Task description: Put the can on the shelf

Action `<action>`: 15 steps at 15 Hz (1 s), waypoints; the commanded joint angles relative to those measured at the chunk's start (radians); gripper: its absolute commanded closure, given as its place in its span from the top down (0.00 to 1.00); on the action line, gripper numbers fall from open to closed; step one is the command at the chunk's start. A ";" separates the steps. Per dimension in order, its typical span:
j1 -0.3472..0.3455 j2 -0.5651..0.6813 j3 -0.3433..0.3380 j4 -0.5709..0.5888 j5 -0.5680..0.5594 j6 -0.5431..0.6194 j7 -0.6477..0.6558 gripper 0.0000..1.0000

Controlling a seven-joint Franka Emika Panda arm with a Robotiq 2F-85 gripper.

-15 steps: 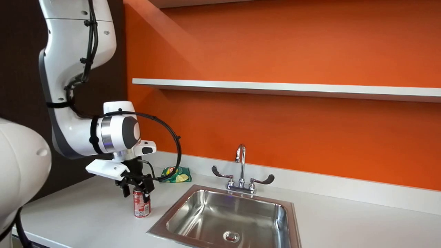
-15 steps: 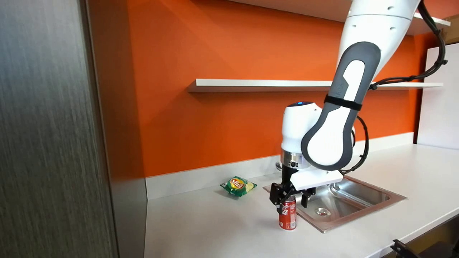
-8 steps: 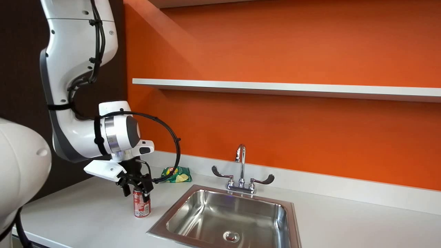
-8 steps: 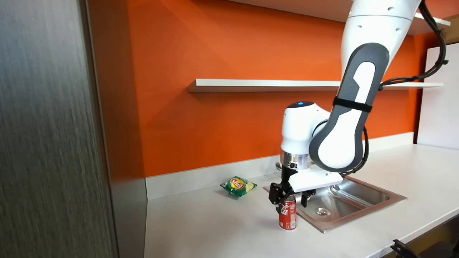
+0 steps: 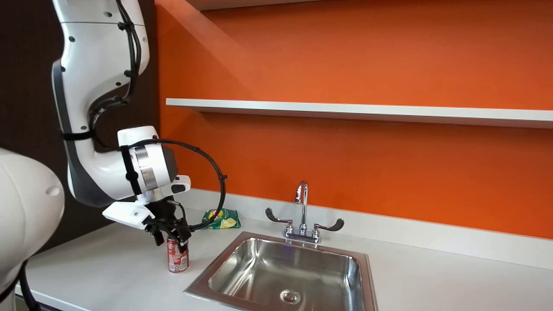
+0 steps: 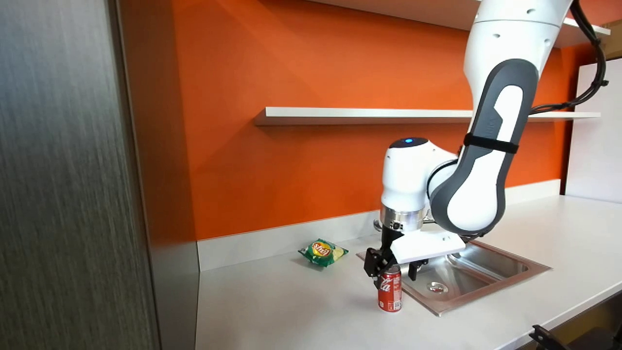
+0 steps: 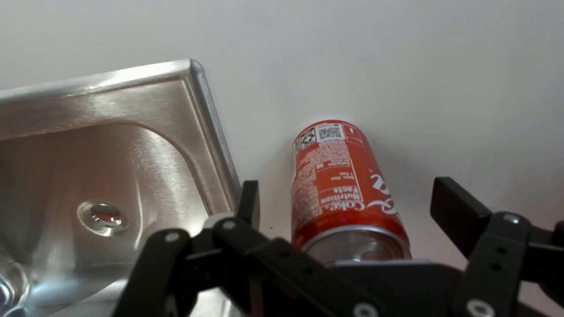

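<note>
hand (image 7: 354, 205) spread around red can (image 7: 341, 187) — sink (image 7: 198, 143) beside

The place can be recognised as a kitchen corner. A steel sink (image 5: 221, 261) with a tap (image 5: 303, 211) is set into a pale counter (image 5: 432, 276), and a shelf (image 5: 358, 109) is fixed to the orange wall (image 5: 367, 172) above. On the counter, a chips bag (image 6: 323, 253) and a can (image 6: 390, 295) are seen. Whether home or office, it cannot be told.
</note>
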 commanded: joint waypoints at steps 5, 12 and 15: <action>0.002 -0.020 -0.013 -0.001 -0.126 0.007 0.137 1.00; 0.002 -0.010 -0.013 0.024 -0.196 0.001 0.222 1.00; 0.001 -0.005 -0.013 0.032 -0.215 0.000 0.247 1.00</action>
